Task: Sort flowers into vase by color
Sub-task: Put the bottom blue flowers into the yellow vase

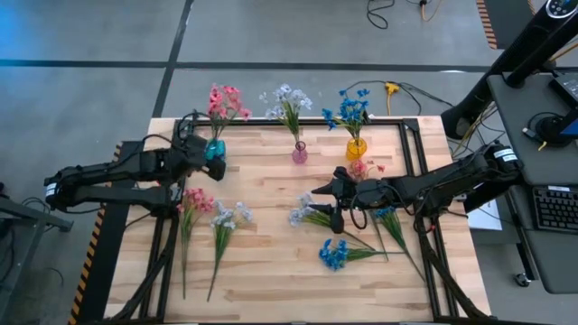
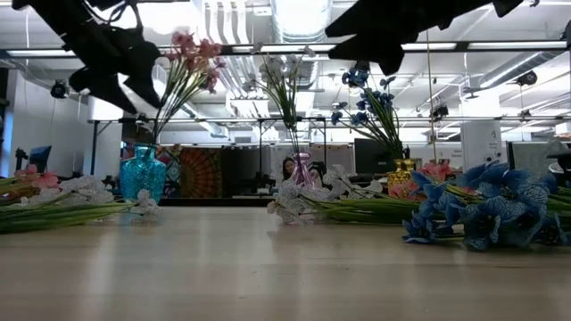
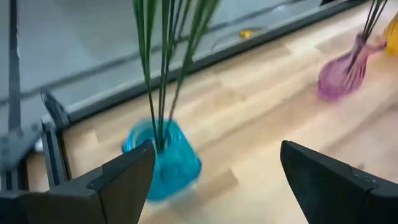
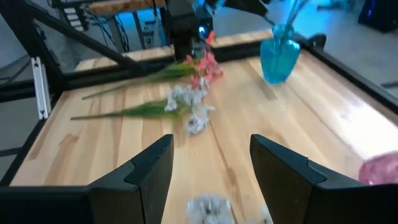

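Note:
Three vases stand along the far side. A teal vase (image 1: 215, 150) (image 3: 163, 158) holds pink flowers (image 1: 224, 101). A pink vase (image 1: 299, 153) holds pale white flowers (image 1: 287, 99), and a yellow vase (image 1: 356, 149) holds blue flowers (image 1: 350, 110). My left gripper (image 1: 200, 153) (image 3: 214, 168) is open, just left of the teal vase. My right gripper (image 1: 323, 204) (image 4: 211, 163) is open and hovers over a loose white spray (image 1: 302, 213) (image 4: 208, 205) lying flat on the table. Also lying flat are a pink spray (image 1: 194, 200), a white spray (image 1: 230, 215) and a blue spray (image 1: 334, 255).
Another pink spray (image 1: 364, 168) lies beside the yellow vase, partly under my right arm. Green stems (image 1: 388, 236) run under that arm toward the near right corner. A black frame (image 1: 411, 144) edges the wooden table. Bare wood shows mid-table, between the pink vase and the loose sprays.

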